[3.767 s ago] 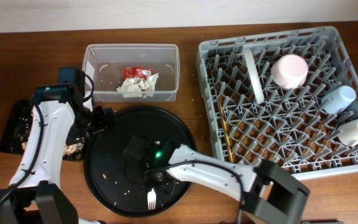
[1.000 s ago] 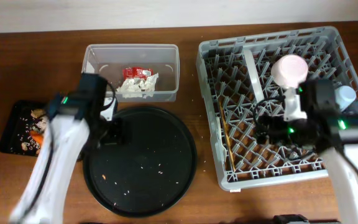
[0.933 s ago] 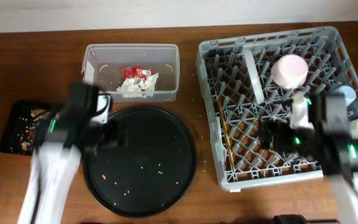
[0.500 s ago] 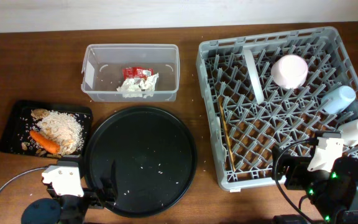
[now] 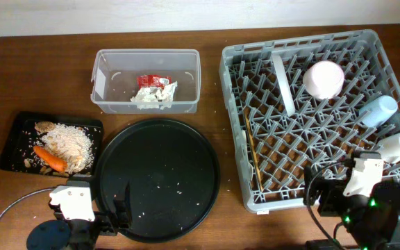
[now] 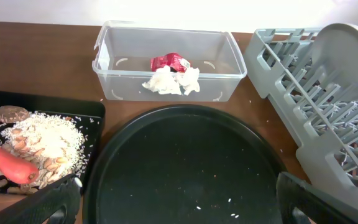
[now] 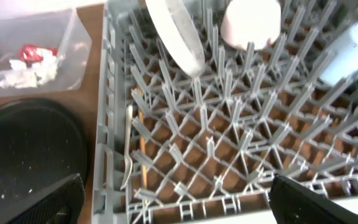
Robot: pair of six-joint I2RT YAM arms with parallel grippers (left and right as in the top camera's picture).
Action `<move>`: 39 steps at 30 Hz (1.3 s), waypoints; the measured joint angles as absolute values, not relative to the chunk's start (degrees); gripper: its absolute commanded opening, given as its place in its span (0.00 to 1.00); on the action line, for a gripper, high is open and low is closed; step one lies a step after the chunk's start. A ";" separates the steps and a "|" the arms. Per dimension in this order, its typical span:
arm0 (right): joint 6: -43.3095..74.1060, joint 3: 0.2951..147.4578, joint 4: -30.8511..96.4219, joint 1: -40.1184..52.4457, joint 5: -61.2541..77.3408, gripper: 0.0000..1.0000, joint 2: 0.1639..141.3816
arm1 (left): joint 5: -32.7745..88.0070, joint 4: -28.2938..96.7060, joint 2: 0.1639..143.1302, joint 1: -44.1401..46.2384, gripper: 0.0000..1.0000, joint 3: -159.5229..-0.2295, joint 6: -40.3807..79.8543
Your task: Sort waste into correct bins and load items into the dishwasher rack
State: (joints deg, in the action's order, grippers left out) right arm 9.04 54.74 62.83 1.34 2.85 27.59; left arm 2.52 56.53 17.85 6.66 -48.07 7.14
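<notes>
Dishwasher rack: the grey plastic lattice rack (image 5: 304, 142) sits on the right of the brown wooden worktop (image 5: 40, 76) and already carries a load.
Rack load: a white plate (image 5: 282, 83) stands on edge in the back rows. A pink cup (image 5: 323, 78) sits just beside it, mouth-down as far as I can tell. A pale blue cup (image 5: 378, 110) and a white cup (image 5: 398, 146) lie along the right side. A pale fork (image 7: 127, 149) and a thin wooden stick (image 5: 251, 146) lie in the left-hand lane.
Dry-waste bin: the clear plastic tub (image 5: 146, 52) at the back, left of the rack, holds a red wrapper (image 5: 151, 81) and a crumpled white tissue (image 5: 153, 96).
Food-waste bin: the small black rectangular tray (image 5: 12, 135) at the far left holds a heap of rice (image 5: 68, 141), an orange carrot piece (image 5: 49, 157) and brownish scraps I cannot name.
Serving tray: the large round black tray (image 5: 157, 179) lies between the food tray and the rack. It bears only scattered pale crumbs.
My left claw (image 6: 179, 202): fingers spread wide with nothing between them, raised well above the near edge of the worktop, facing the tub.
My right claw (image 7: 179, 202): also spread wide and empty, raised well above the near edge, facing the rack.
Done, as I judge it: paper waste is binned, food waste is binned, and crockery and cutlery are racked.
Left to do: I see no loose item waiting, so the job looks finished or nearly so. The crumbs are probably too fine for my claws.
</notes>
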 measured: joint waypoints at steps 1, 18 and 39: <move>9.04 53.67 61.25 1.80 2.50 0.98 25.98 | 2.52 56.53 17.82 6.66 0.99 -48.05 7.14; 7.18 1.54 -10.39 2.26 1.37 0.98 0.69 | 2.52 56.75 17.82 6.66 0.99 -47.77 7.14; 1.02 0.58 4.16 2.26 1.28 0.99 0.69 | 2.52 56.73 17.82 6.66 0.99 -47.77 7.14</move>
State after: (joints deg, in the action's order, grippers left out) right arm 1.02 0.58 4.16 2.26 1.28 0.69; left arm 2.52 56.73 17.82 6.66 -47.77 7.14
